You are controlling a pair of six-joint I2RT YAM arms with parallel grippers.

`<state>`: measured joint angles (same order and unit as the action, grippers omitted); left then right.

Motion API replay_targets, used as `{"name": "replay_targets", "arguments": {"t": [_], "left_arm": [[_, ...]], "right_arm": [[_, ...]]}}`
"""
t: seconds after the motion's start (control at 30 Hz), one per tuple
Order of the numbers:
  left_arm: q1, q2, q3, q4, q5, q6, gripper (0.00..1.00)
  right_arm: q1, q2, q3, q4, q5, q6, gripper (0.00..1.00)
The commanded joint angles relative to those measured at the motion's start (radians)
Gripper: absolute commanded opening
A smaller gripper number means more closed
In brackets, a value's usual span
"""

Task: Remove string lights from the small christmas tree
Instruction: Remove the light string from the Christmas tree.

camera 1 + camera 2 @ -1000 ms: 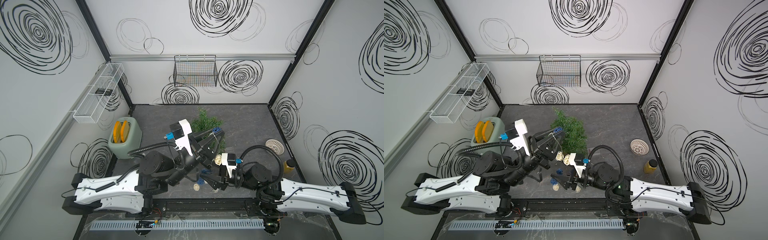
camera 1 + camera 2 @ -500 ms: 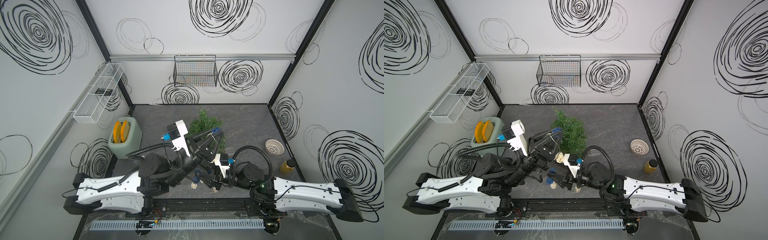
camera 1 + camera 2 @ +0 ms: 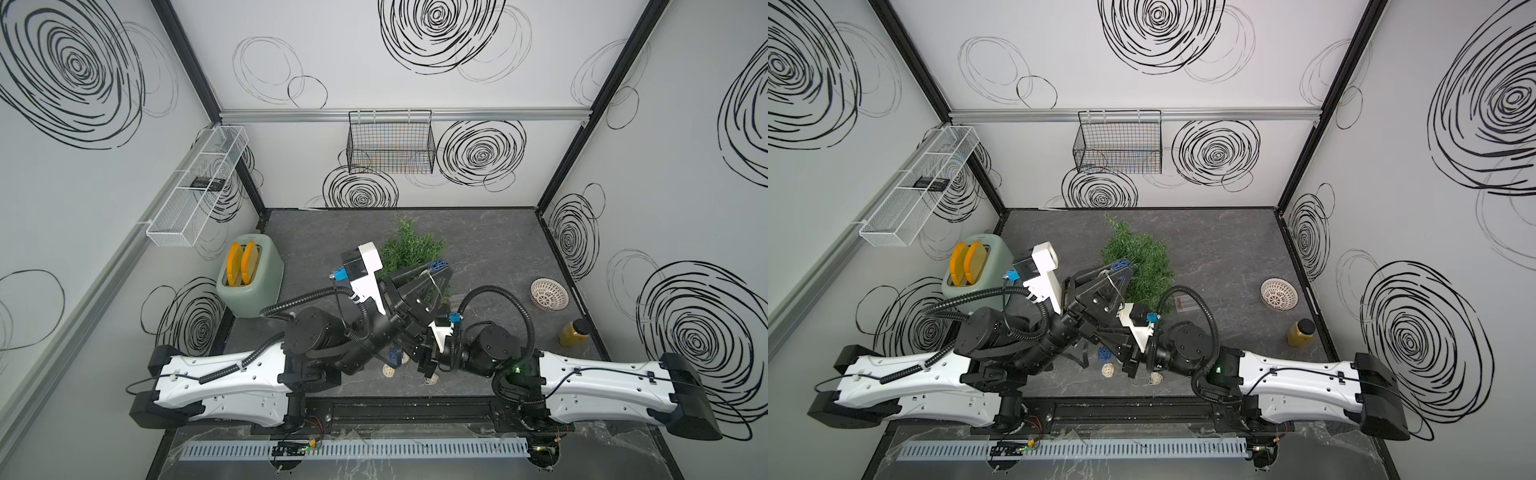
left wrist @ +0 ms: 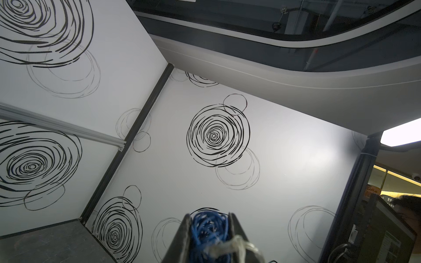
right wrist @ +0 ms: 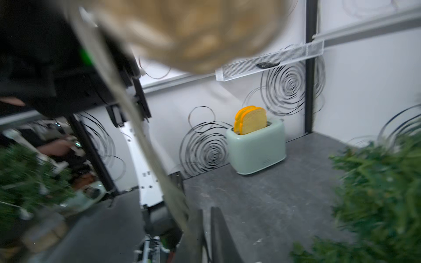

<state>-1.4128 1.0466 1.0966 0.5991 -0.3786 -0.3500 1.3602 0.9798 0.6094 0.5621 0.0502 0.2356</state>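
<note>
The small christmas tree stands mid-table, partly behind my arms; its green needles also fill an edge of the right wrist view. My left gripper is raised in front of the tree, shut on a blue ball of the string lights. A pale wire runs from a blurred cream ball down to my right gripper, which is lower than the left one, well above the table, and shut on that wire. A blue ball and two cream balls lie on the table.
A mint toaster with two toast slices stands at the left. A white perforated bowl and a yellow bottle sit at the right. A black wire basket hangs on the back wall, a white mesh shelf on the left wall.
My right arm has reached further left, under the left arm, and its jaws have gone from open to shut. The left gripper has kept its hold on the blue ball.
</note>
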Motion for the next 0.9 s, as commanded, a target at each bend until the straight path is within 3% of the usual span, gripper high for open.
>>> {"name": "replay_targets", "arguments": {"t": [0.0,0.27,0.7,0.87], "left_arm": [[-0.006,-0.024,-0.008,-0.003,-0.015,-0.019,0.31],[-0.006,-0.095,-0.015,-0.162,-0.073,-0.004,0.96],[0.0,-0.287,-0.116,-0.439,-0.184,0.062,0.96],[0.013,-0.386,-0.194,-0.523,-0.287,0.069,0.96]], "right_arm": [[0.006,-0.03,0.011,0.024,0.041,0.011,0.0],[0.004,-0.159,0.011,-0.134,0.139,0.027,0.0],[0.004,-0.389,0.021,-0.439,0.252,0.093,0.0],[0.004,-0.426,0.077,-0.532,0.301,0.064,0.0]]}}
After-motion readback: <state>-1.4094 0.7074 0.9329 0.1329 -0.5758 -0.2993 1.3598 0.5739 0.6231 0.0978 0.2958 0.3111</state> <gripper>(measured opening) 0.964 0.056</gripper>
